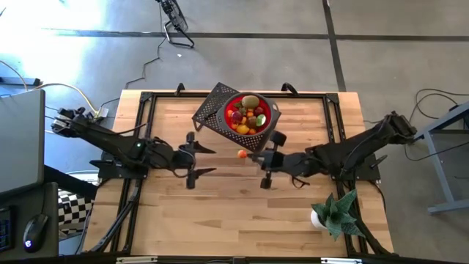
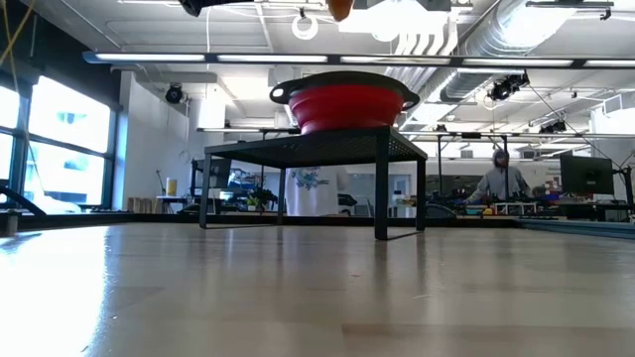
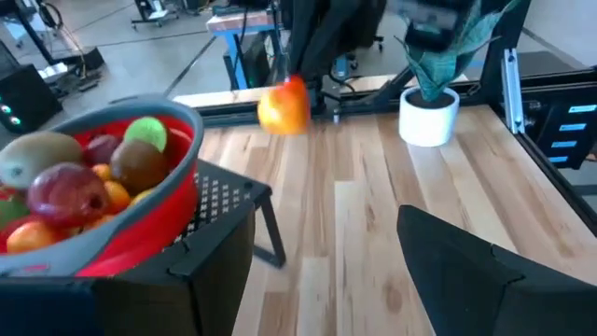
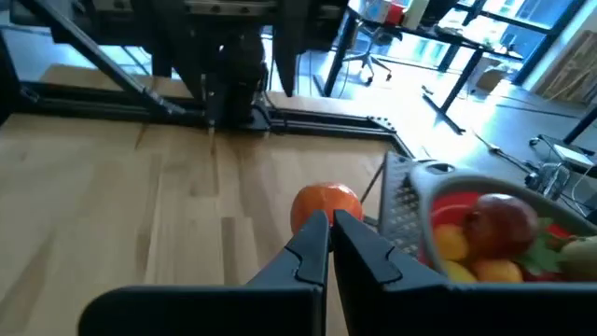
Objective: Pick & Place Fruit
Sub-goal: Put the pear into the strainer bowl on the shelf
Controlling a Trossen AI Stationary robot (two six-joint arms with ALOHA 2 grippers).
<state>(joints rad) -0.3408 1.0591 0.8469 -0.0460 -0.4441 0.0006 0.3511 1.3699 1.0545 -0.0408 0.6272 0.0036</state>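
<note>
No readable brand, label or writing shows anywhere on the gear or the table.

Nearest in the low view, bare wooden table point(image 2: 317, 288) fills the bottom of the frame. At centre of the high view, a small orange fruit point(image 1: 242, 154), round and glossy with a yellow-to-red blush, sits right at the tips of the right gripper point(image 1: 258, 157). In the right wrist view its fingers point(image 4: 308, 245) are pinched together with no gap, and the fruit shows just past their tips; whether it is actually pinched I cannot tell. The left gripper point(image 1: 207, 160), left of centre in the high view, stands spread apart and empty.

Just above centre, the red bowl point(image 1: 272, 111) rests on a black perforated stand point(image 1: 211, 108), heaped with fruit point(image 1: 250, 115): yellow, orange, dark red, green, brown. Lower right, a spiky plant in a white pot point(image 1: 333, 213). Far back in the low view, right of centre, a person point(image 2: 499, 178) stands at a bench.
</note>
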